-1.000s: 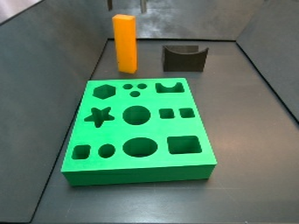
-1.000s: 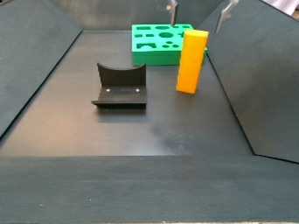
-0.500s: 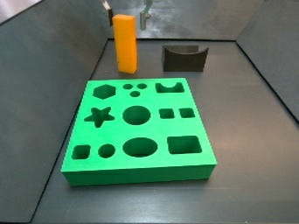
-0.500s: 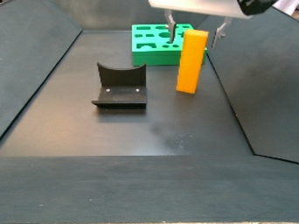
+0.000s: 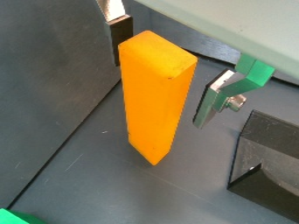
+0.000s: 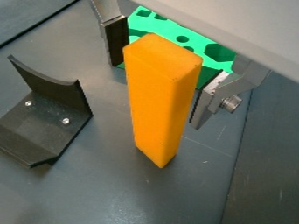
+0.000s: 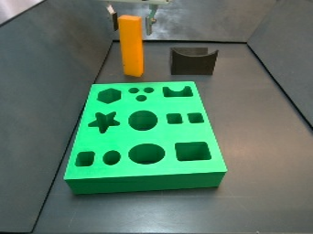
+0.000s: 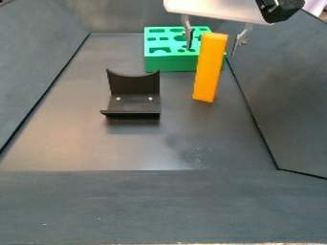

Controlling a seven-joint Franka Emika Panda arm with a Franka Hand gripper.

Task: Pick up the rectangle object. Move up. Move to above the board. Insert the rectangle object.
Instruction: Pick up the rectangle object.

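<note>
The rectangle object (image 5: 158,96) stands upright on the dark floor, long axis vertical, at the upper middle of a side view, beyond the board (image 7: 146,137). The pincer (image 6: 163,66) straddles its top, plates wide apart either side, not yet touching it.

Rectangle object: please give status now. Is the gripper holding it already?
Gripper open, fingers either side of the rectangle object's top, gaps visible. Block upright on the floor, not lifted. Board clear; fixture off to the side.
</note>
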